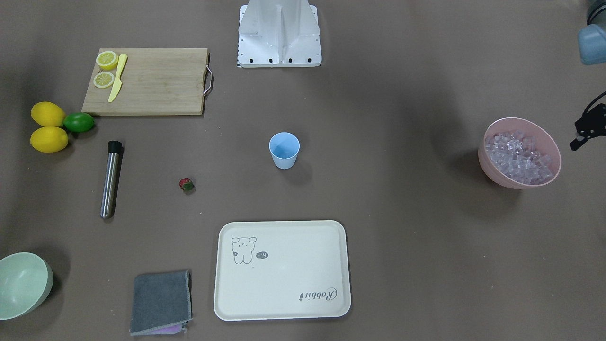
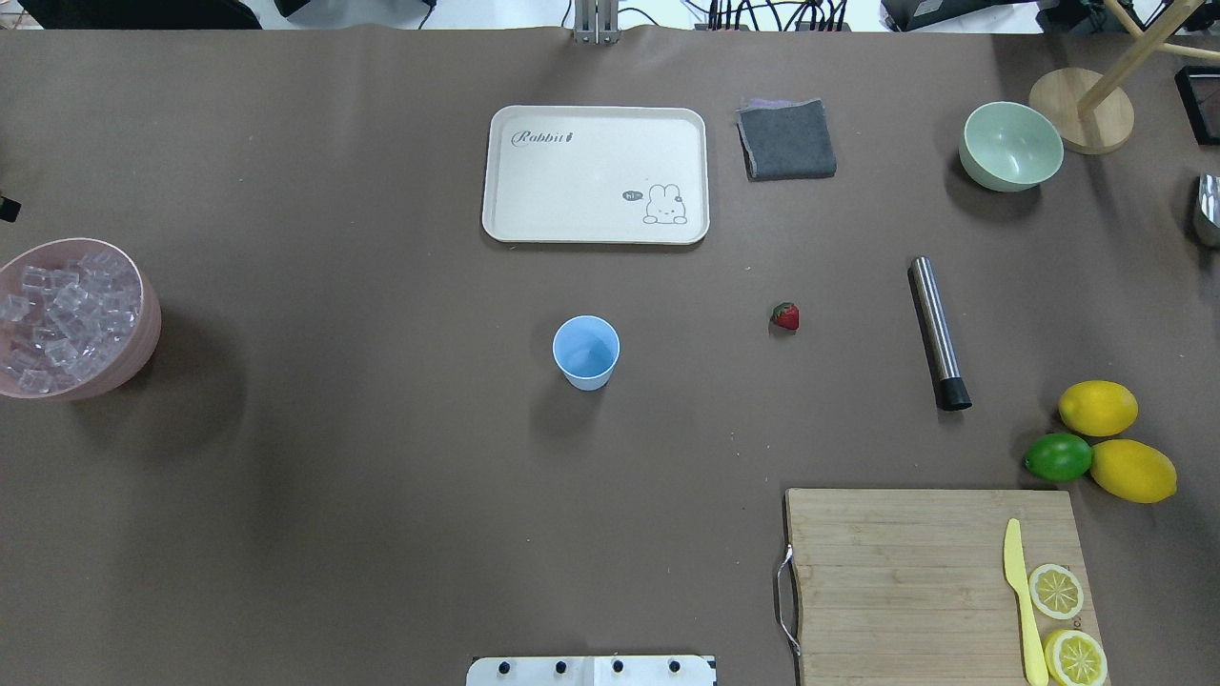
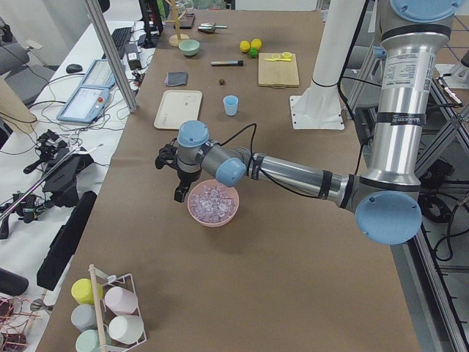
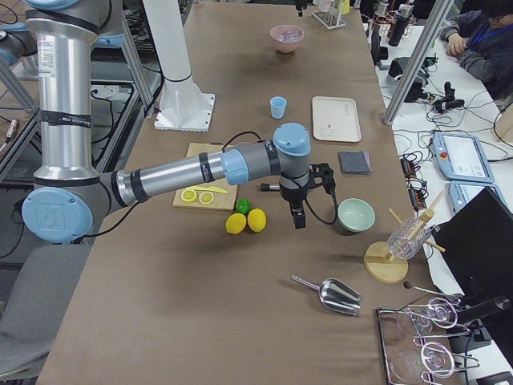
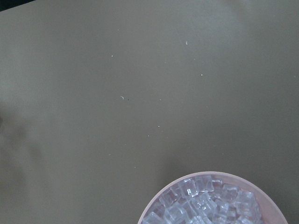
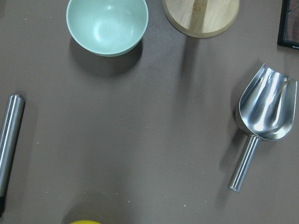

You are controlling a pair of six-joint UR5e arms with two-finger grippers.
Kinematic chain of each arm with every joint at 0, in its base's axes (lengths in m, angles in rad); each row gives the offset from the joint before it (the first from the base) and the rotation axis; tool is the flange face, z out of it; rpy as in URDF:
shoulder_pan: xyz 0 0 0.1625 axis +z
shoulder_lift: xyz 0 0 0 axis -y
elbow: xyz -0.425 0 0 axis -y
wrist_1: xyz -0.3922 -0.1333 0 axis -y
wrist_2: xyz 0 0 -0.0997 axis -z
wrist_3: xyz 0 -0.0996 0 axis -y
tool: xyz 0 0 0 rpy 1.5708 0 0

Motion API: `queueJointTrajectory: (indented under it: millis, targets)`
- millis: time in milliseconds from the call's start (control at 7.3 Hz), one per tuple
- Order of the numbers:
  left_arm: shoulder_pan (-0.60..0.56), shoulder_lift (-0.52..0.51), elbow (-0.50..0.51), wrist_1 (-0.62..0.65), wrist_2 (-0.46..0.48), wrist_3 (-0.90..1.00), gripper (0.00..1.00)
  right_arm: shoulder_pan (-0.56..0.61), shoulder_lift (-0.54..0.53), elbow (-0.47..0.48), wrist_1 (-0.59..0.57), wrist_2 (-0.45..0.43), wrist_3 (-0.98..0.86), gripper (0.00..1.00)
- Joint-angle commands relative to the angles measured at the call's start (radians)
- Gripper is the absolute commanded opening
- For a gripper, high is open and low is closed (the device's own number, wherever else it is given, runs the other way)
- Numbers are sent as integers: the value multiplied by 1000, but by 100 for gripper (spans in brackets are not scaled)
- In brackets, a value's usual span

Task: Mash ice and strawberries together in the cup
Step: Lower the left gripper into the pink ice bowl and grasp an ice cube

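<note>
The light-blue cup [image 1: 284,150] stands upright mid-table, nothing showing inside it [image 2: 585,352]. One strawberry [image 1: 186,184] lies on the table between the cup and a steel rod with a black tip [image 1: 111,179]. Ice [image 1: 519,156] is heaped in a pink bowl [image 1: 483,158] at the table's end on my left side. My left gripper [image 3: 180,192] hovers just beyond that bowl's outer rim, partly cut off in the front view [image 1: 578,142]; it is open. My right gripper [image 4: 298,218] hangs above the table between the lemons and the green bowl, open.
A cream tray [image 2: 505,171] and a grey cloth [image 2: 786,139] lie beyond the cup. A cutting board [image 2: 896,572] carries lemon halves and a yellow knife. Two lemons and a lime [image 2: 1058,457], a pale-green bowl [image 2: 1010,145], a metal scoop [image 6: 264,116] and a wooden stand [image 6: 201,16] are at the right end.
</note>
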Motion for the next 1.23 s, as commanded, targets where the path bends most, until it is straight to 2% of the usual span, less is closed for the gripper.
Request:
queueJointTrajectory:
  millis: [0, 137, 274, 822, 1096]
  targets:
    - [77, 87, -18, -91, 21, -124, 98, -12, -6, 2, 32, 3, 18, 100]
    - [117, 146, -17, -168, 21, -175, 98, -12, -8, -2, 43, 7, 18, 100]
    - [140, 159, -15, -187, 23, -218, 98, -12, -9, 1, 43, 9, 15, 100]
    - [175, 160, 14, -230, 32, -241, 95, -13, -15, -4, 69, 6, 16, 100]
    - [203, 159, 50, -290, 32, -243, 82, -13, -15, -5, 69, 3, 16, 100]
